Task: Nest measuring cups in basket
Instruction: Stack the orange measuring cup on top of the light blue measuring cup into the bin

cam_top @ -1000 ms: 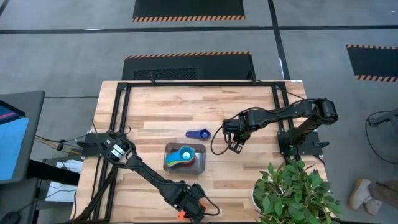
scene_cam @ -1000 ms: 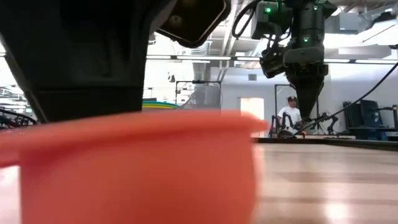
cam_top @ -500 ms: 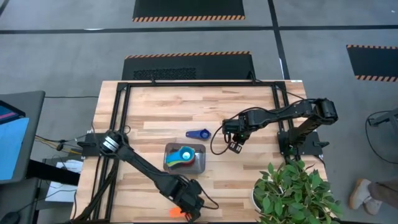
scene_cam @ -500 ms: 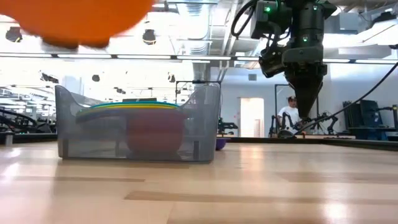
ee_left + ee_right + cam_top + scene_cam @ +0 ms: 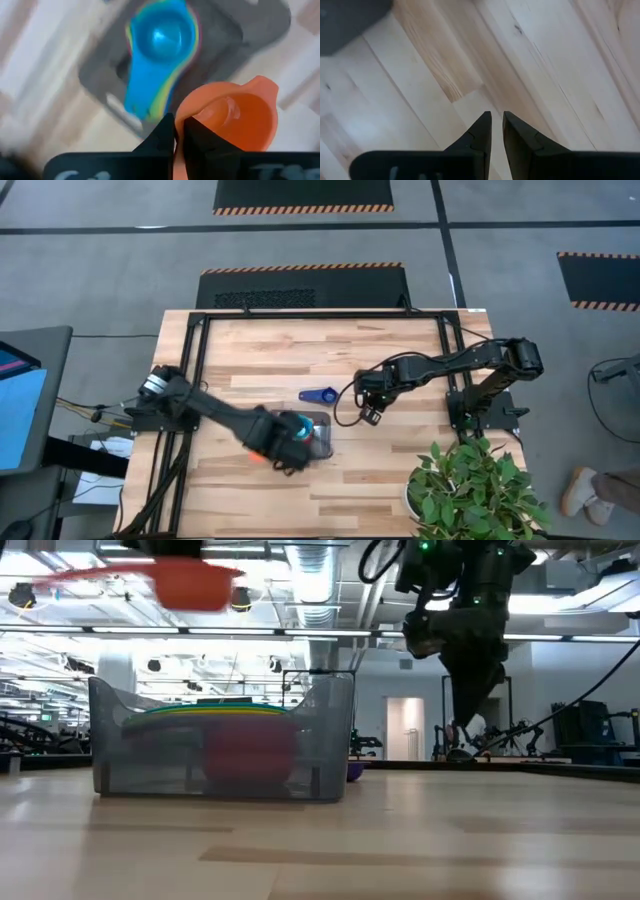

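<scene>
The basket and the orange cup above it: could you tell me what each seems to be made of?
The basket looks like translucent grey plastic, since the cups inside show through its wall. The orange cup looks like smooth, opaque moulded plastic with a slight sheen; the exact material cannot be confirmed.

An orange measuring cup (image 5: 235, 120) is held above the grey basket (image 5: 220, 740). Nested cups (image 5: 160, 55), light blue on top, are seen inside. 1 dark blue cup (image 5: 319, 395) lies just beside the basket.
</scene>
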`<action>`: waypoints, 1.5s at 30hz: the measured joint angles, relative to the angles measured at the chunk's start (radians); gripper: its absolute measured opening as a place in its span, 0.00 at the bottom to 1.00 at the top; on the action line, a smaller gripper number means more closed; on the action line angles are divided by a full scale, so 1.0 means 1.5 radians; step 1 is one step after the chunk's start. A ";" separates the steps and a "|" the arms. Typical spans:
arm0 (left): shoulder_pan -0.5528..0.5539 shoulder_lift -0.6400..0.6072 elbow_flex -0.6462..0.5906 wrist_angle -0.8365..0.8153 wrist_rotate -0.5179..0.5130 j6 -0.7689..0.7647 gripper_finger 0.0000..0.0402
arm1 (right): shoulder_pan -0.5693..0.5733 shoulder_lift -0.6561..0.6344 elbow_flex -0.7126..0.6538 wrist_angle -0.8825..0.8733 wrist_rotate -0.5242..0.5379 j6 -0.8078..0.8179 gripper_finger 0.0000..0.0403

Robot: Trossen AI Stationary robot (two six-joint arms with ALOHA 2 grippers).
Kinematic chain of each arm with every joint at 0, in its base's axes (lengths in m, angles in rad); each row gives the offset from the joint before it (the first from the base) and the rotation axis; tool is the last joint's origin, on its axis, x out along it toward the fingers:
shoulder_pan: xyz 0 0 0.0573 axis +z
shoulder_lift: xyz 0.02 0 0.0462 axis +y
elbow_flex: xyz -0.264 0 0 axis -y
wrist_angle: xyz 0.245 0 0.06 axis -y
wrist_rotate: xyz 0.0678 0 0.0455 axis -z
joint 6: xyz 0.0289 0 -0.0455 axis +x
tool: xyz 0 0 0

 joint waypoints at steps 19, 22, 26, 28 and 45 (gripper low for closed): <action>0.133 0.046 -0.013 0.087 0.002 0.211 0.00 | -0.057 0.000 0.000 -0.096 0.081 0.152 0.18; 0.133 0.049 -0.031 0.092 0.020 0.196 0.00 | -0.060 0.000 0.000 -0.085 0.079 0.143 0.18; 0.134 0.050 -0.069 0.107 0.019 0.164 0.00 | -0.059 0.000 0.000 -0.083 0.076 0.136 0.18; 0.135 0.049 -0.074 0.111 0.008 0.154 0.00 | -0.059 0.000 0.000 -0.082 0.075 0.134 0.18; 0.140 0.048 -0.075 0.123 -0.008 0.135 0.11 | -0.057 0.000 0.000 -0.082 0.075 0.116 0.18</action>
